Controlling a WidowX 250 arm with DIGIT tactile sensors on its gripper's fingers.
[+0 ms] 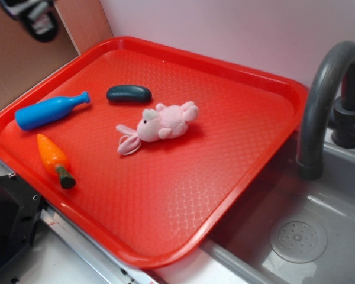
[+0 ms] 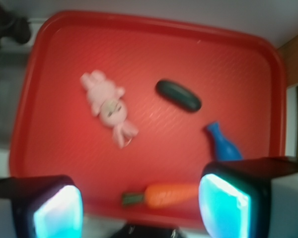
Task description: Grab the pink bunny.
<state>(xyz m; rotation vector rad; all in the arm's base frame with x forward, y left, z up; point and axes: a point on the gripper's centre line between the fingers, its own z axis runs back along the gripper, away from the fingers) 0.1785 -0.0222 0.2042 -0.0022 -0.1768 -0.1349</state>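
On the red tray [image 1: 248, 136], the pink bunny [image 1: 160, 125] is lying untouched, not yet grasped, while the gripper [image 2: 139, 210] is being held high above, jaws wide open and empty.

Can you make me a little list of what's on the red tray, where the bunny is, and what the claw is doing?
tray: red tray, beside a grey sink with a faucet
pink bunny: pink bunny lying on its back near the tray's middle, touching nothing else
other toys: blue bottle, orange carrot, dark green pickle
claw: claw open, above the tray's edge near the carrot, holding nothing
bunny grabbed: not yet
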